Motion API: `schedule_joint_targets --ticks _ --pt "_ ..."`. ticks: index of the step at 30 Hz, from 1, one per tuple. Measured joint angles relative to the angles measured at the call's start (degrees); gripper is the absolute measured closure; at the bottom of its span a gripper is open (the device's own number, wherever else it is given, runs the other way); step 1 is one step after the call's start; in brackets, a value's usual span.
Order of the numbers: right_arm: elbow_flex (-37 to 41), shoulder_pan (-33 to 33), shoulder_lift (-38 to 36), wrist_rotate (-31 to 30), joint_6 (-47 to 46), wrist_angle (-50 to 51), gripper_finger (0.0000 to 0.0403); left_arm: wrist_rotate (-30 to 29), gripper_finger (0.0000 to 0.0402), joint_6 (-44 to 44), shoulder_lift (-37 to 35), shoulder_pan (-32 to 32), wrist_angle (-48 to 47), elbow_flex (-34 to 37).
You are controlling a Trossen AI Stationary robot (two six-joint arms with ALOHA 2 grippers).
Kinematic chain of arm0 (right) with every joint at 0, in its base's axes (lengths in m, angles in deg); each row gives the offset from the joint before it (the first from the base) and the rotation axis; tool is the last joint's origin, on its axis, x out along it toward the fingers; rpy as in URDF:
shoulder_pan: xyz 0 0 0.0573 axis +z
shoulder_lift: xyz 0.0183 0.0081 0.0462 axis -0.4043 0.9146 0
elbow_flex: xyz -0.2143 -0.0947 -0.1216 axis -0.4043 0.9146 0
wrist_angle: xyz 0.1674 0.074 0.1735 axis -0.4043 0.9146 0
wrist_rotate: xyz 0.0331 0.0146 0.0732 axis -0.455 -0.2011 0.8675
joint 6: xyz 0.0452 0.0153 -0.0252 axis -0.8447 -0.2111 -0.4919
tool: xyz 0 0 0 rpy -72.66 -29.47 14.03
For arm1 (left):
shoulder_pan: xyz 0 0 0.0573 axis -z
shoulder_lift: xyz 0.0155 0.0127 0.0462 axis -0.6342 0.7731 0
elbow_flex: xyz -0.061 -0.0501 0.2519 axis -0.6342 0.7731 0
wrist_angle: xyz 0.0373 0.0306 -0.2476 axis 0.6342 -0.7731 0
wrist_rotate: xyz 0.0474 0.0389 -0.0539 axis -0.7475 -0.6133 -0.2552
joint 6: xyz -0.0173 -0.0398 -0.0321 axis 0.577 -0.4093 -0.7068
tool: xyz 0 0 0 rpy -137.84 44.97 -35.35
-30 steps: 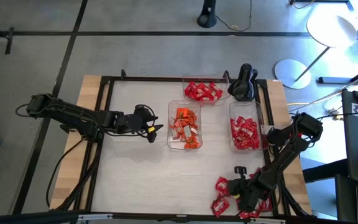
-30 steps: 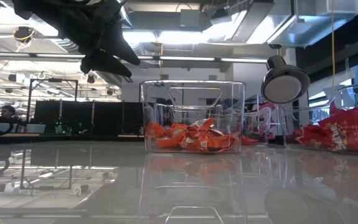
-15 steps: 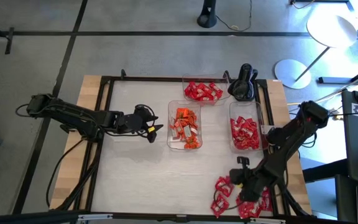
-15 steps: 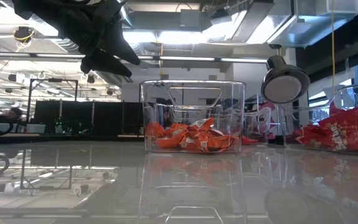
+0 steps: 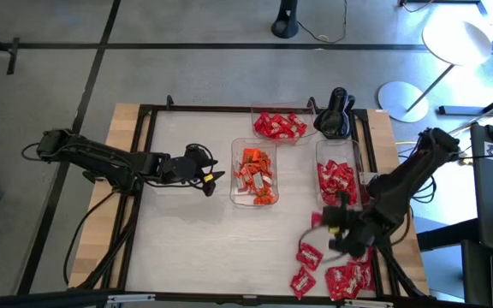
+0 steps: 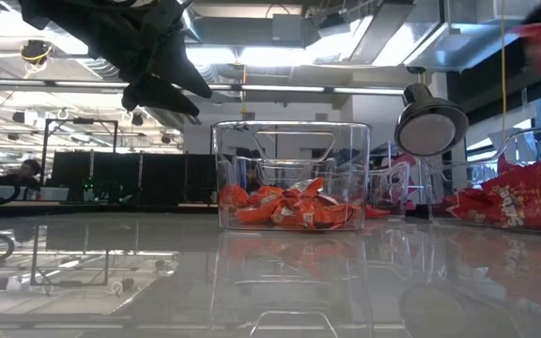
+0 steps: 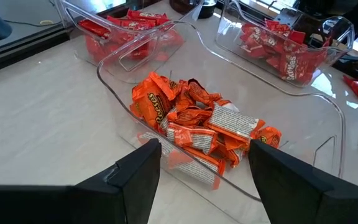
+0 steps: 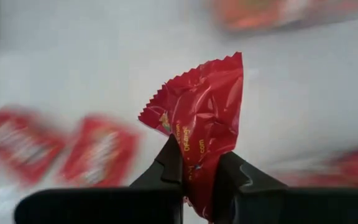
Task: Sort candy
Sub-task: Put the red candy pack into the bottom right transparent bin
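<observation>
Loose red candies (image 5: pixel 325 272) lie in a heap by the table's near right corner. My right gripper (image 5: pixel 325 224) hangs just beyond that heap, shut on one red candy (image 8: pixel 197 118). Three clear trays stand on the table: a middle one with orange candy (image 5: pixel 254 174), a far one with red candy (image 5: pixel 279 126), and a right one with red candy (image 5: pixel 337 183). My left gripper (image 5: pixel 210 178) waits open, left of the orange tray (image 7: pixel 229 134), touching nothing. My right gripper pinches the red candy by its lower wrapper end (image 8: pixel 197 171) between the two fingers (image 8: pixel 171 163). The rest of the wrapper stands out past the fingertips, crinkled, its serrated edge (image 8: pixel 194 70) free. The candy is lifted clear of the table.
A black object (image 5: pixel 334 115) stands at the far edge, between the far tray and the right tray. A dark frame (image 5: pixel 144 154) runs around the tabletop. A lamp head (image 6: pixel 430 127) shows behind the trays in the low view. Bare white tabletop (image 5: pixel 221 244) lies near the left and middle.
My right gripper has risen from the heap of loose red candies and moved toward the table's far edge, nearer the right tray, carrying one red candy lifted clear. The heap stays by the near right corner.
</observation>
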Motion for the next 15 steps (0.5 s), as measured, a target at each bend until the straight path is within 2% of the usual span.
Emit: schedule_joint_targets --ticks 3,5,10,15 --pt "-1.9 -2.9 -2.2 -6.5 -3.9 10.4 0.0366 0.0 0.0169 0.0 0.0 0.0 0.1 0.0" --pt "-2.6 -5.6 -3.4 -8.3 -6.5 16.2 0.0363 0.0 0.0169 0.0 0.0 0.0 0.1 0.0" --pt "-2.6 -12.3 -4.5 -8.6 -10.8 27.8 0.0358 0.0 0.0169 -0.2 0.0 0.0 0.1 0.0" --pt "-2.6 -18.3 -4.3 -9.1 -10.1 30.2 0.0356 0.0 0.0169 0.0 0.0 0.0 0.1 0.0"
